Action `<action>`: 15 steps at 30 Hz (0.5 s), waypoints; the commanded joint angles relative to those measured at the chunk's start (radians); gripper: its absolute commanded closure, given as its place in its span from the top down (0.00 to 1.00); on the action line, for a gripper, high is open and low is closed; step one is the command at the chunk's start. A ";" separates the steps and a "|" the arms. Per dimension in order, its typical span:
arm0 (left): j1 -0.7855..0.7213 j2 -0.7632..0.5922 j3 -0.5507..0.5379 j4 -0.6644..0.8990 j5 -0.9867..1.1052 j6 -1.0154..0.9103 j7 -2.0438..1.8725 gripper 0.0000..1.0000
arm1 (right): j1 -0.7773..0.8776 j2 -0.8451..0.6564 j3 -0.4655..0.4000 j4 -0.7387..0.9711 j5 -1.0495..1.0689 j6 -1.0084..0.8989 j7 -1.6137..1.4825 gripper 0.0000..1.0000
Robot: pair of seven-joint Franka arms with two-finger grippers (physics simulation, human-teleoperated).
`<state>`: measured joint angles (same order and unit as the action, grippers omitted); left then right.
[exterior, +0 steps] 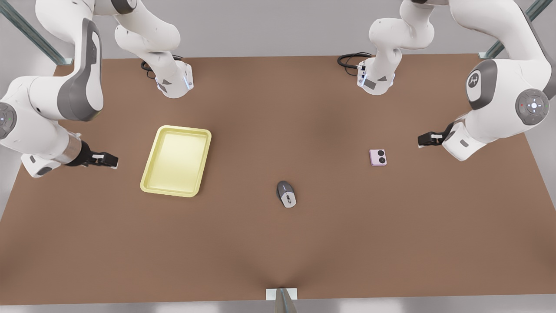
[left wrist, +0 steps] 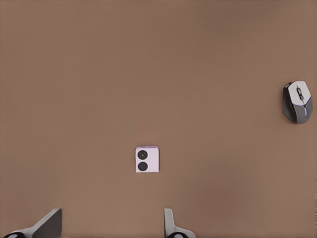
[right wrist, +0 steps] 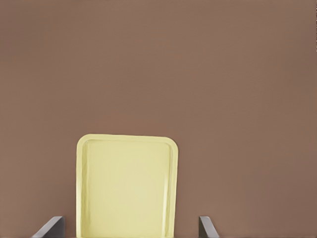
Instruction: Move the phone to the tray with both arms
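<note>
Phone flat on desk, well apart from tray; mouse between; likely light, stiff, slick slab, best pinched across side edges. Left tool released near phone; right tool released by tray; fingertips cut off.

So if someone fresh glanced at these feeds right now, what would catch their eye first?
Probably the pale yellow tray on the front view's left of the brown table, with the right claw open beside it. Next, the small pink phone lying flat toward the front view's right, apart from the open left claw. Between them sits a grey mouse, nearer the camera.
</note>
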<state>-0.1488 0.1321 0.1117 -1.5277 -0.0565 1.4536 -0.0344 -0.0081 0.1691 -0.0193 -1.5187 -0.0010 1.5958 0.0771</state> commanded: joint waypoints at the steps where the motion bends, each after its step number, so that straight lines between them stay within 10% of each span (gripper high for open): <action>1: 0.000 -0.002 0.000 0.000 0.000 -0.004 -0.010 1.00 | -0.003 -0.014 -0.002 -0.026 0.001 0.095 0.073 1.00; 4: 0.000 0.000 0.000 -0.115 -0.002 0.031 -0.005 1.00 | 0.008 -0.017 0.002 -0.021 0.001 0.093 0.078 1.00; 10: 0.000 0.055 -0.001 -0.664 -0.002 0.729 0.103 1.00 | 0.008 -0.008 0.004 -0.015 0.001 0.095 0.084 1.00; 15: -0.005 0.093 -0.001 -0.764 -0.017 0.861 -0.031 1.00 | 0.007 0.016 0.002 0.003 -0.002 0.098 0.084 1.00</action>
<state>-0.1524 0.2207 0.1105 -2.2802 -0.0654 2.0857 -0.0132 -0.0023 0.1804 -0.0167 -1.5208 -0.0026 1.6841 0.1242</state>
